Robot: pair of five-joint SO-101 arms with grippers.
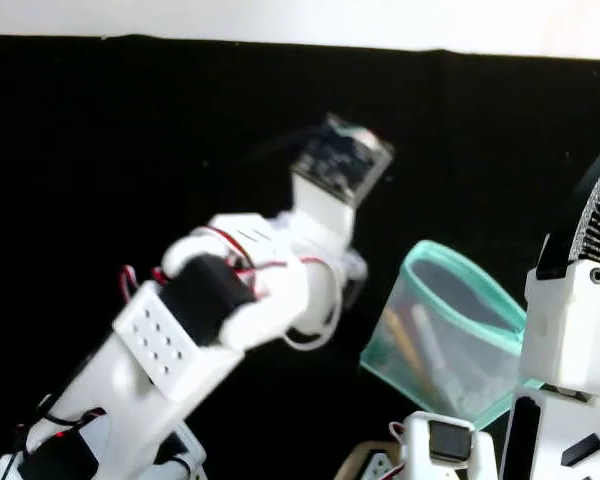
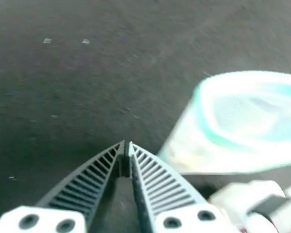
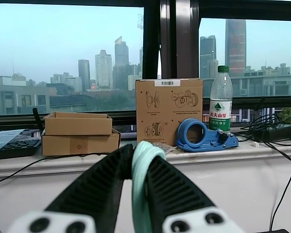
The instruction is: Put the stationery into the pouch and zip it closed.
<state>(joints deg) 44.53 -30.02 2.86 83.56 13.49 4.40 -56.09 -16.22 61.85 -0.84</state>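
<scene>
The right hand [image 3: 140,154] clamped the soft-rimmed, translucent mint pouch [image 1: 460,310] while the ribbed left hand [image 2: 125,145], closed and empty, hung just beside it.

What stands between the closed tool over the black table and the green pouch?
Nothing visible does. The left tool is shut above the bare black table, and the pouch, pinched by the right tool, has only open table before it.
</scene>
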